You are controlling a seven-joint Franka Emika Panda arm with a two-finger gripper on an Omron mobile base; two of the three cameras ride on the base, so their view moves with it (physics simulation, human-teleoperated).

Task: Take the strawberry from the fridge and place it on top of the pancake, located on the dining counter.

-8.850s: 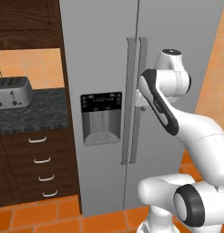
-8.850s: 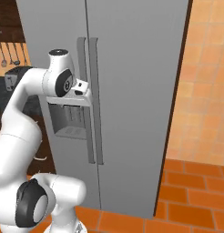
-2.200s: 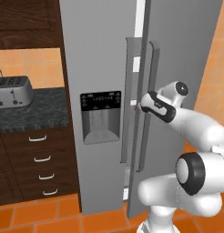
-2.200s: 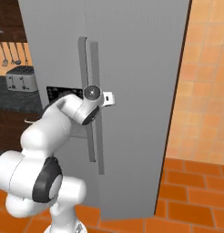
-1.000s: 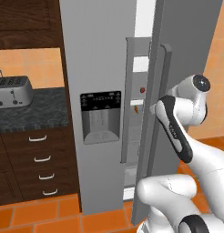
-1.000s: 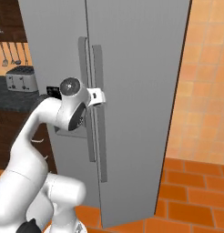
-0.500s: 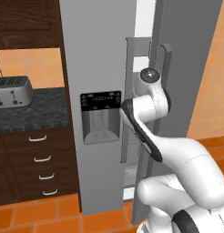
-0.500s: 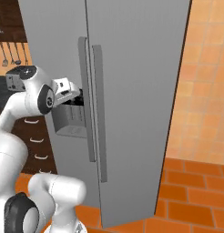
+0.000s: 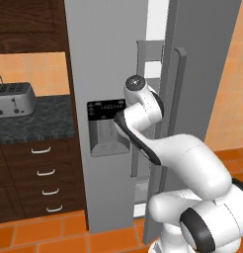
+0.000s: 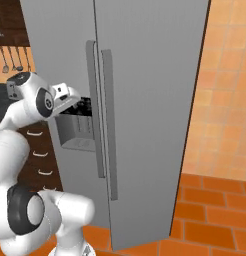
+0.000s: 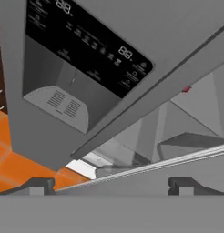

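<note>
Near the black dispenser panel (image 9: 107,126) of the tall light-grey side-by-side fridge (image 9: 106,59), the white arm's hand (image 10: 74,99) hangs just in front of the left door, pointing toward the fridge. Its two dark fingertips (image 11: 36,184) stand well apart at the bottom of the hand view, with nothing between them.

Right of the dispenser door, the fridge's other door (image 9: 202,74) is swung partly out, its long vertical handle (image 9: 175,94) standing near the arm's upper link. A narrow gap shows between the two doors, and pale shelves (image 9: 150,59) can be seen inside it in the left base view. Through that gap, in the hand view, a tiny red spot (image 11: 186,89) sits far inside on the right; it may be the strawberry, but it is too small to tell for sure.

Left of the fridge, a silver toaster (image 9: 14,99) stands on a dark granite tabletop (image 9: 34,123) above dark wood drawers (image 9: 42,178) with light handles. Orange tiles cover the floor (image 10: 215,220), and an orange tiled wall (image 10: 225,85) rises to the right of the fridge.
</note>
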